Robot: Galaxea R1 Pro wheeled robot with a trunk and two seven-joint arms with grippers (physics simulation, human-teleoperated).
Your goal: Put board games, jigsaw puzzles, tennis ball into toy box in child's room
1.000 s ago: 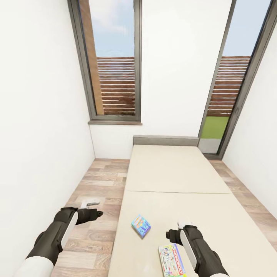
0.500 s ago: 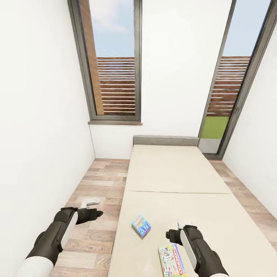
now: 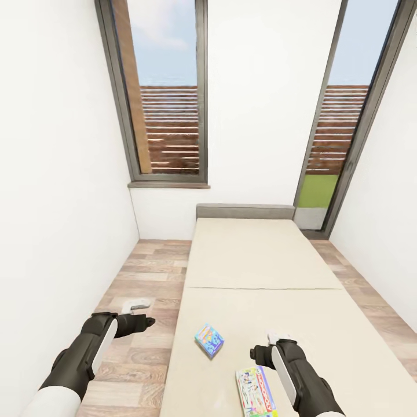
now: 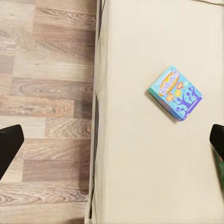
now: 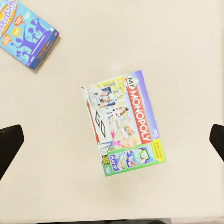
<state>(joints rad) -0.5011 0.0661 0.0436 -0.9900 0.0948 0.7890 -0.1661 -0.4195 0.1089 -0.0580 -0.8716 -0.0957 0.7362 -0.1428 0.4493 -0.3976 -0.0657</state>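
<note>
Board games: two lie flat on the bed (image 3: 260, 260), both near its foot end and apart from each other.
Small blue box: the small blue board game (image 3: 209, 339) sits toward the bed's left side, turned at an angle; its printed lid (image 4: 176, 93) faces up.
Long box: the white-green Monopoly board game (image 3: 255, 391) lies nearer the foot edge, just beside the right arm; its full lid (image 5: 125, 122) shows from the right wrist camera, with bare cover on all sides.
Bed edges: the left edge runs beside the wood-plank floor (image 3: 145, 272); the grey headboard (image 3: 245, 211) stands against the far wall.
Windows: two tall dark-framed ones, the left window (image 3: 162, 92) and the right window (image 3: 341, 110).
Left gripper (image 3: 149, 320): hangs over the floor strip left of the bed; in its wrist view both dark fingertips (image 4: 9, 144) sit at opposite borders, so the jaws are spread wide and hold nothing.
Right gripper (image 3: 253, 351): over the bed between the two boxes; jaws likewise spread wide, nothing between them.
Open room: a narrow floor strip between the white wall (image 3: 52, 202) and the bed; the cover beyond the boxes is bare up to the headboard.
</note>
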